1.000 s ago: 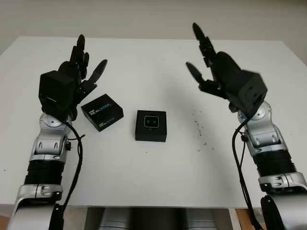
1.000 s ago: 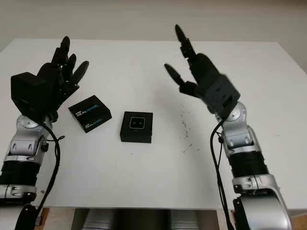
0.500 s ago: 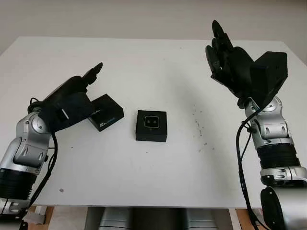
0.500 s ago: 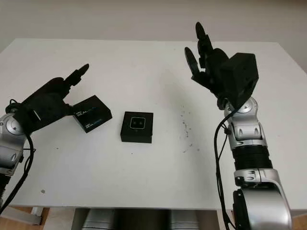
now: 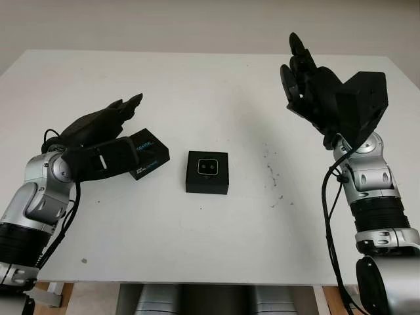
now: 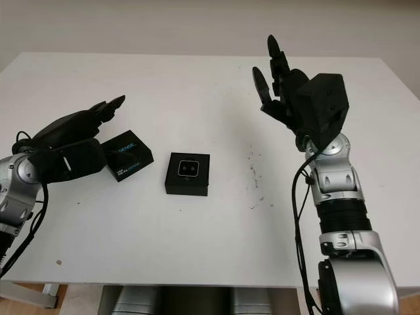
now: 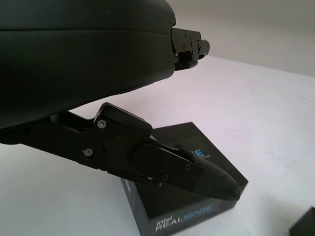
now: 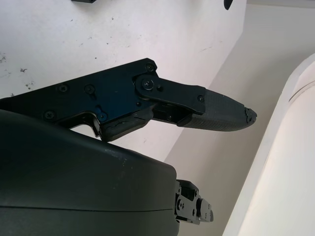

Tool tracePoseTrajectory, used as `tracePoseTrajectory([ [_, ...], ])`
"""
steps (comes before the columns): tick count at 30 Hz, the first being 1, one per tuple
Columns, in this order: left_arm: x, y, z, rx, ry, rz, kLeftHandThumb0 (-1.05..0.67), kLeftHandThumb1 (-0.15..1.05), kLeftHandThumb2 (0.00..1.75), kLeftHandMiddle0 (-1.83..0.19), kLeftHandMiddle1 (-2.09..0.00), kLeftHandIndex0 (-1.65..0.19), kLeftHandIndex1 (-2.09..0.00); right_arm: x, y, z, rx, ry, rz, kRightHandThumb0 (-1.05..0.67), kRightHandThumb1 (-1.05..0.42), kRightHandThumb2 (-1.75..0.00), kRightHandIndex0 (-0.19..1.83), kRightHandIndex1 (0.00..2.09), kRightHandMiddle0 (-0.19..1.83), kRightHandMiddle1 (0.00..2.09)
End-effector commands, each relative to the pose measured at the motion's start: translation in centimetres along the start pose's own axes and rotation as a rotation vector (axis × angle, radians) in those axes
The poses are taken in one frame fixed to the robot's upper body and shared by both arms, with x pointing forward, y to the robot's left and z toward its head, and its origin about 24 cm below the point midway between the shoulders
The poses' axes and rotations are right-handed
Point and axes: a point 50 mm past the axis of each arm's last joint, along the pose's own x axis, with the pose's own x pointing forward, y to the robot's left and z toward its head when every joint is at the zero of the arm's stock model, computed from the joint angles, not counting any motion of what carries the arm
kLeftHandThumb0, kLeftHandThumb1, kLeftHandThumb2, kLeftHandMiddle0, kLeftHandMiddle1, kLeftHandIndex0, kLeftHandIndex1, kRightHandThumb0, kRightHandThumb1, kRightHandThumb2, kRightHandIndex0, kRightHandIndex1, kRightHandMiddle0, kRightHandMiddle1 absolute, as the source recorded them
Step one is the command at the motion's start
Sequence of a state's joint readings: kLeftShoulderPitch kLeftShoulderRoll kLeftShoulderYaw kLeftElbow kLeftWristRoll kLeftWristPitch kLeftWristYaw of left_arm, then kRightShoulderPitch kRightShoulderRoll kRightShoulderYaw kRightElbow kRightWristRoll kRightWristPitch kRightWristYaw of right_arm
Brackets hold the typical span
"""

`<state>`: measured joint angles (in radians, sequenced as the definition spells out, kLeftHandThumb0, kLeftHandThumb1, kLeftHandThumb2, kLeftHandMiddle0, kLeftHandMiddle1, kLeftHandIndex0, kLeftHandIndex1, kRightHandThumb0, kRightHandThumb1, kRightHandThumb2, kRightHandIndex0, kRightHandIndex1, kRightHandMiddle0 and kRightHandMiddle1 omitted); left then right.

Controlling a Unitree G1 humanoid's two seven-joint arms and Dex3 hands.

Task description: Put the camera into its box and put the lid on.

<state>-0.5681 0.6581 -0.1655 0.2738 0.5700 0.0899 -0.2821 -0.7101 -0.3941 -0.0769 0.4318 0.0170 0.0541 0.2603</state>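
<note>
Two hands on record, both mine, both holding nothing.

Item 1: my left hand (image 5: 98, 134), open, low over the table (image 5: 216, 230) at its left side, fingers pointing toward the far right. The lid (image 5: 149, 153), black with white lettering, lies just to the near side of the fingertips, partly under the thumb; in the left wrist view one fingertip (image 7: 216, 182) hangs above the lid's top face, and I cannot tell whether it touches.

Item 2: the box (image 5: 207, 172), black and square, near the table's middle, right of the lid and apart from it. The camera (image 5: 207, 167) already sits in it, face up.

Item 3: my right hand (image 5: 315, 92), open, raised high over the right side, well away from both.

Judgement: the lid is nearer my left hand, which should grip it and carry it rightward onto the box.
</note>
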Motion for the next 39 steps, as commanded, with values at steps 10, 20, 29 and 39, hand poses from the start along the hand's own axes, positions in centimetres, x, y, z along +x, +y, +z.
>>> tracePoseTrajectory([
  [10,1.7,0.3,0.5,0.043,0.006,-0.039,-0.81,0.96,0.05,0.06,-0.07,-0.03,-0.08,0.2,-0.1,0.9,-0.006,-0.021,0.007,-0.76,-1.05,-0.71,-0.19,0.00,-0.19,0.00],
  [20,1.3,0.4,1.0,0.022,-0.029,-0.171,-0.88,0.97,0.06,0.05,-0.06,-0.02,-0.06,0.1,-0.2,1.0,0.004,-0.032,-0.008,-0.79,-1.05,-0.67,-0.19,0.00,-0.19,0.00],
  [29,1.0,0.1,1.3,0.065,-0.030,-0.215,-0.85,0.96,0.05,0.04,-0.05,-0.06,-0.07,0.1,0.0,0.8,-0.006,-0.027,0.001,-0.75,-1.05,-0.71,-0.19,0.00,-0.19,0.00],
  [39,0.8,-1.8,1.3,0.243,-0.033,-0.172,-0.67,0.91,0.04,-0.04,-0.08,-0.17,-0.10,0.0,0.4,0.6,-0.002,-0.027,-0.001,-0.72,-1.05,-0.67,-0.19,0.00,-0.19,0.02],
])
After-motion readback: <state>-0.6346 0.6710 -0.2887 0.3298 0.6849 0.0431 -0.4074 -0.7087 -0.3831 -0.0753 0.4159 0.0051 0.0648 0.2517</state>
